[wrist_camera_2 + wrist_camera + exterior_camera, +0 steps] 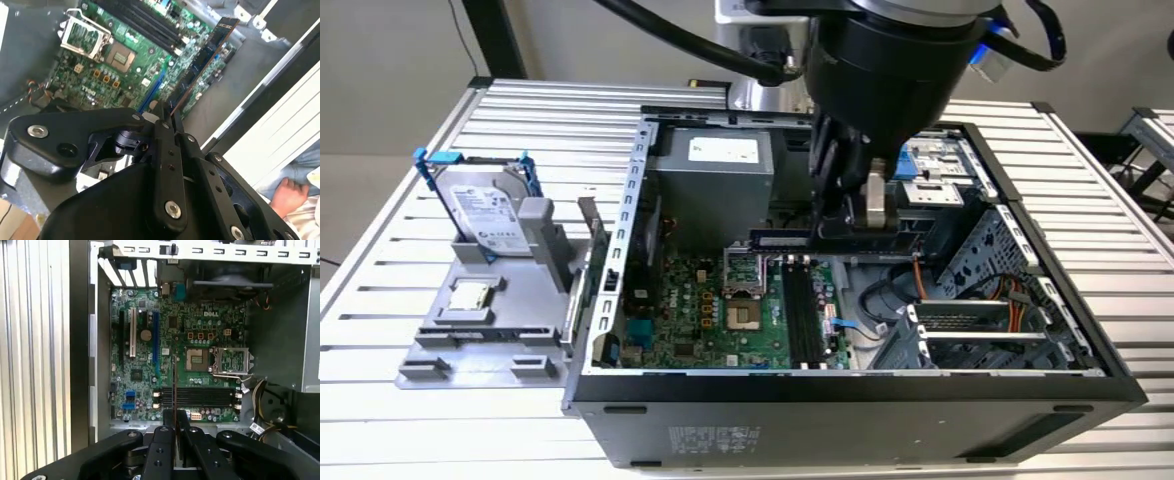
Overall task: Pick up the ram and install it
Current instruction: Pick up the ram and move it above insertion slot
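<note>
Slatted metal tabletop (440, 440) carries the opened computer case (854, 425), motherboard (145, 390) exposed. Pick-up done: claw (168, 114) is clamped on the middle of the ram (202, 62), which hangs inside the case over the far end of the board, apart from the black slots (197, 396). Install left: stick looks crosswise to the slots, not seated.

Layout as I see it: my gripper (174, 416) holds the ram (174, 385) inside the case (854, 400), above the motherboard (200, 335). The hard drive (490, 212) stands outside on a stand (467, 345), at the exterior view's left.
</note>
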